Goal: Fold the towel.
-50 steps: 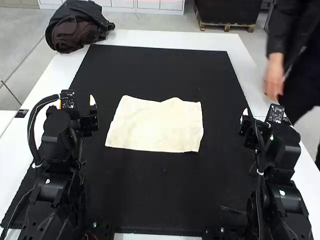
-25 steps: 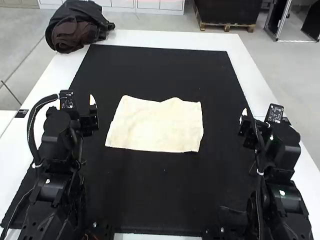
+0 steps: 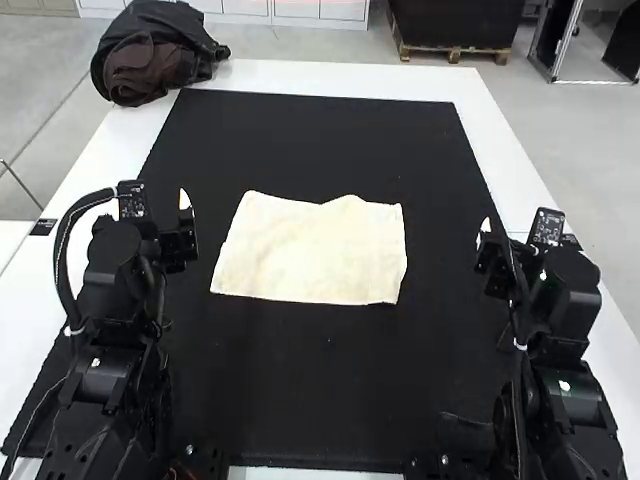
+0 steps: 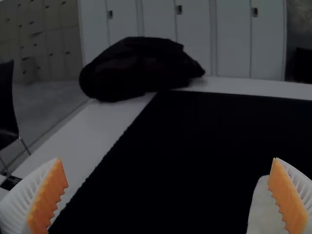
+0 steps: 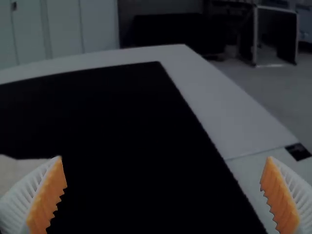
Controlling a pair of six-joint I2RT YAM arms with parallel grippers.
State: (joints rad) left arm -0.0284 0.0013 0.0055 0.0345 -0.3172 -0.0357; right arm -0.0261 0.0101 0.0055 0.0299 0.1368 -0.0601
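1. Cream towel (image 3: 312, 250) lies spread on the black mat (image 3: 300, 400), between the arms, its far edge uneven; I can't tell whether it is one layer or already doubled. Pulled by one side only, the whole cloth could skid or skew.
2. Both hands, left (image 4: 167, 160) and right (image 5: 164, 158), have their fingers well apart with nothing between them. Converging over the towel, they could crowd each other.
3. Thin, flat edges may slip from the orange pads (image 4: 51, 190), or a pinch set too low might press into the mat.
4. That dip in the far edge could leave a fold crooked unless the corners are matched.
5. Around it: the white table (image 3: 350, 80) borders the mat; a dark cloth bundle (image 3: 155, 55) sits at its far left, well apart from the towel, probably no obstacle.
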